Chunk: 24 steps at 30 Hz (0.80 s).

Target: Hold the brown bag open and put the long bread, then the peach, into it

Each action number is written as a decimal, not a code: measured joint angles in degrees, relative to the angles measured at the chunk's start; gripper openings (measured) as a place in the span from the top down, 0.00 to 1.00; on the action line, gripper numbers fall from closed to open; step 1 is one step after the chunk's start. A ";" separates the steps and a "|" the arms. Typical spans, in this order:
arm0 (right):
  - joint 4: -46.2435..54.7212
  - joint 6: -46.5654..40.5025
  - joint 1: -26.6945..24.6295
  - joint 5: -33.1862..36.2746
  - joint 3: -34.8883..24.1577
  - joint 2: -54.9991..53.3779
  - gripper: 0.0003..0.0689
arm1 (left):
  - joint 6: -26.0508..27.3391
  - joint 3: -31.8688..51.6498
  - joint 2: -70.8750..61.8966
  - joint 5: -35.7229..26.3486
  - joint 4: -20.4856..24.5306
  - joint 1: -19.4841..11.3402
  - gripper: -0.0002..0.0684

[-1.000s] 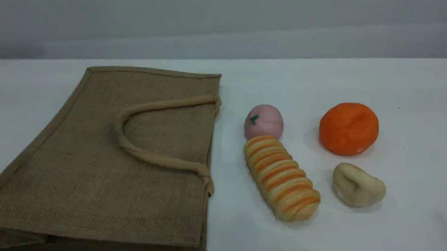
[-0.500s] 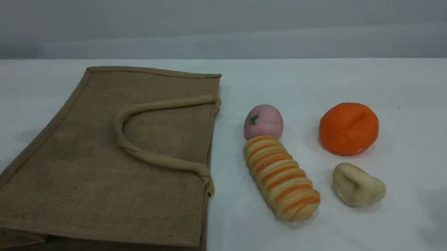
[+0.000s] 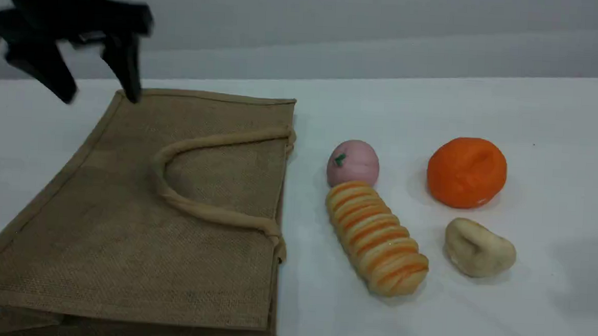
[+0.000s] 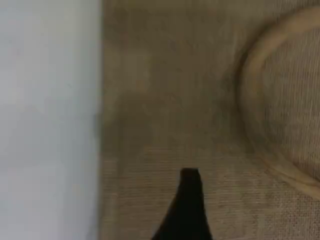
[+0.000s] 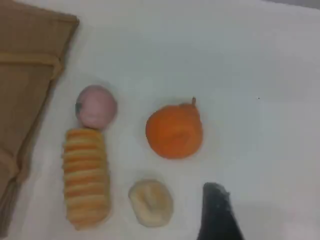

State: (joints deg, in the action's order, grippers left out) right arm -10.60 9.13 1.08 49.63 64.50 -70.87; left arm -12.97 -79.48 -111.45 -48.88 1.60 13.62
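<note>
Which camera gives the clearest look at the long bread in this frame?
The scene view: the long bread lies whole and close, ridged stripes distinct, one end touching the peach. The right wrist view also shows it whole, but softer. The left wrist view misses it, facing the brown bag.

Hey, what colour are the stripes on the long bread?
The long bread is pale yellow with orange-brown crosswise stripes. The scene view shows it best.

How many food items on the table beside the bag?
4. The peach sits just right of the brown bag, against the long bread nearer the camera; the orange ball is further right, the beige lump nearer the camera than it. The flat bag could hide more.
</note>
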 joint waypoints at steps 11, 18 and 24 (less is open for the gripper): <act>0.00 0.00 0.00 -0.44 0.00 -1.92 0.44 | -3.06 -3.36 -7.69 1.46 0.11 1.48 0.15; 0.00 0.00 0.00 -0.38 0.00 -1.92 0.44 | -3.47 -3.56 -10.35 3.58 -0.06 1.48 0.15; 0.00 0.00 0.00 -0.28 0.00 -1.92 0.44 | -3.47 -3.80 -12.71 6.59 -0.06 1.48 0.15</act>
State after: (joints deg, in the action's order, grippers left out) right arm -10.60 9.13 1.08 49.36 64.50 -72.79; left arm -16.44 -83.28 -124.16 -42.29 1.54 15.10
